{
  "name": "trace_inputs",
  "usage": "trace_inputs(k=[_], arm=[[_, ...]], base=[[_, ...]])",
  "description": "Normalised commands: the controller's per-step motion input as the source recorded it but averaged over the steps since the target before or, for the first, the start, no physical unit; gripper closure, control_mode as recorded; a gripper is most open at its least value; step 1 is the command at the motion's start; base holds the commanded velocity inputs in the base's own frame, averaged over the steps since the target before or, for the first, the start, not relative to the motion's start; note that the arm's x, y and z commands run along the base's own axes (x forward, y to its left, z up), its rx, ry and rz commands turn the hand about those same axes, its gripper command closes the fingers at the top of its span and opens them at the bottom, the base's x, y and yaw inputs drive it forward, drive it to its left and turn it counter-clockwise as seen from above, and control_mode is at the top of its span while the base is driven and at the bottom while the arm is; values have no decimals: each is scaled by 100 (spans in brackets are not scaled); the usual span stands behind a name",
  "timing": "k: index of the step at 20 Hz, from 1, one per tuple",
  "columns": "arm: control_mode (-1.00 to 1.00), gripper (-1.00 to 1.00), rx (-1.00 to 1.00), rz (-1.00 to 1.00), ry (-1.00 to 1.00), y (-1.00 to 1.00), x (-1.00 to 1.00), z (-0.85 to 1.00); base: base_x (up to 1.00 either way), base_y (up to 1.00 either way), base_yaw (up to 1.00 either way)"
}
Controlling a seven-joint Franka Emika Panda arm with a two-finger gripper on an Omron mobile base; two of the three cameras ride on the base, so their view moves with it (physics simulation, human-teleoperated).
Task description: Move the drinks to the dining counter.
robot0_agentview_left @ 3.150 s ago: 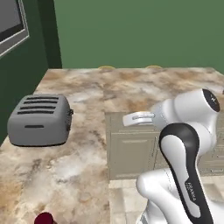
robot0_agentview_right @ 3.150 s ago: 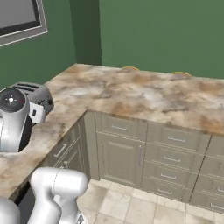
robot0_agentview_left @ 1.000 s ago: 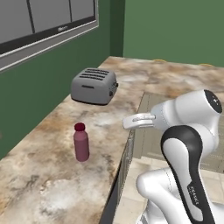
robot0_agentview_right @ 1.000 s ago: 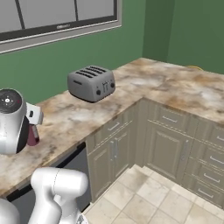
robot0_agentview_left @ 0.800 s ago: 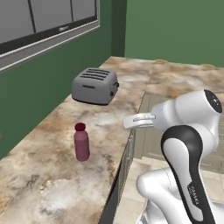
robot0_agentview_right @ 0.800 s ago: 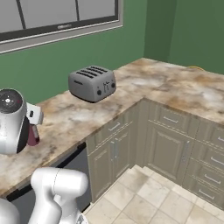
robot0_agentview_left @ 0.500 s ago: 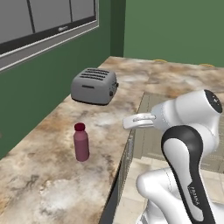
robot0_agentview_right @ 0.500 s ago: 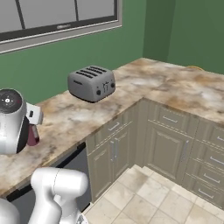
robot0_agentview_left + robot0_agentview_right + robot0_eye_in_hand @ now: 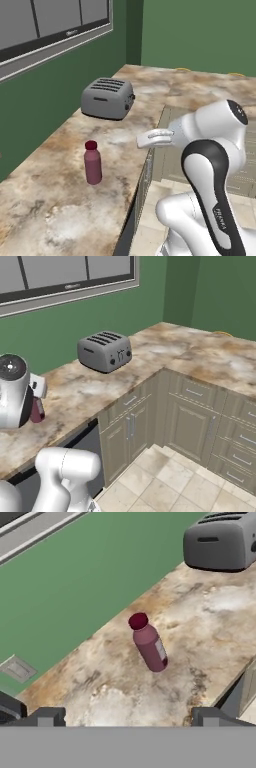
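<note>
Left base view, counter (image 9: 60, 200): marbled beige-brown stone, running along the green wall and turning a corner past the toaster.
Toaster (image 9: 108, 98): grey, four slots, standing on the counter near that corner; taken as landmark.
Arm: folded above the counter edge, on the near side of the toaster, hand pointing toward the wall.
Gripper (image 9: 127, 716): fingers spread wide with nothing between them, well apart from the bottle.
Bottle (image 9: 92, 162): upright on the counter, on the near side of the toaster and well apart from it, between wall and counter edge.
Bottle's look: dark red body, darker red round cap, small pale label on its side (image 9: 149, 642); slim and tall for its base.
Risk: a slim bottle probably tips easily; a finger brushing its side on the way in could knock it over, and it might roll toward the counter edge.
Second risk: a pinch too high at the cap may let the body swing or slip during the carry.
</note>
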Motion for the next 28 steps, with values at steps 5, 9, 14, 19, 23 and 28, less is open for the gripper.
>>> trace_inputs(k=[5,9,14,19,23,28], arm=[[-100,-100,-11,19,15,28,3,0],[-100,-100,-16,24,2,28,2,0],[-100,-100,-22,22,-8,7,0,0],[-100,-100,-20,16,-28,8,1,-5],[-100,-100,-16,14,-28,16,8,-5],[-100,-100,-3,2,-3,15,24,0]], base=[[0,0,0],[0,0,0],[0,0,0],[0,0,0],[0,0,0],[0,0,0]])
